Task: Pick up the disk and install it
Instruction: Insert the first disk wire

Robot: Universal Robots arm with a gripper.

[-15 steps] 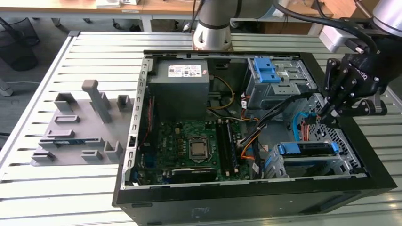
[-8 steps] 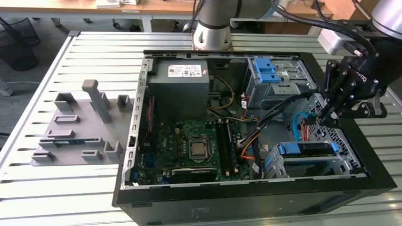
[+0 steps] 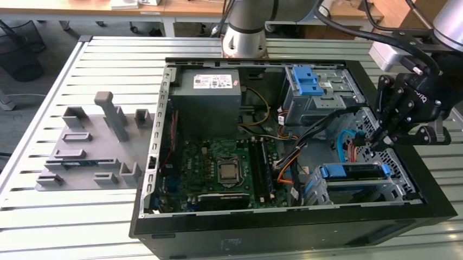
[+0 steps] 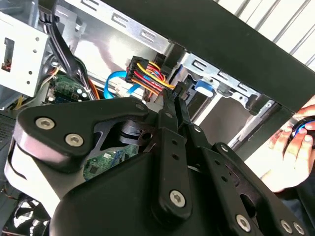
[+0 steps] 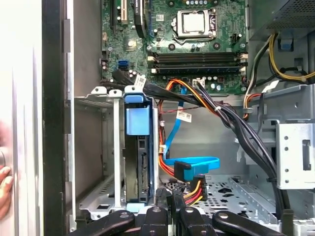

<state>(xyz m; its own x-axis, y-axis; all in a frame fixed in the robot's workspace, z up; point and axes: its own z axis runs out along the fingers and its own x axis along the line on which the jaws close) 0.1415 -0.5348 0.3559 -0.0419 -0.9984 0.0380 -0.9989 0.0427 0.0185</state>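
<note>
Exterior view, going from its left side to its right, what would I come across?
Grey fixture block → power-supply box and, below it, the motherboard → blue-bracketed disk seated in the drive cage → gripper, hanging just above the case's edge.

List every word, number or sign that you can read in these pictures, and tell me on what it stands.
Only "OTIQ", in white on the black gripper, can be read with certainty.
White sticker on the grey power-supply box: the print is too small to read.
White tags on the cables, in the first wrist view: blurred.
Markings on the motherboard: too small to read.
</note>
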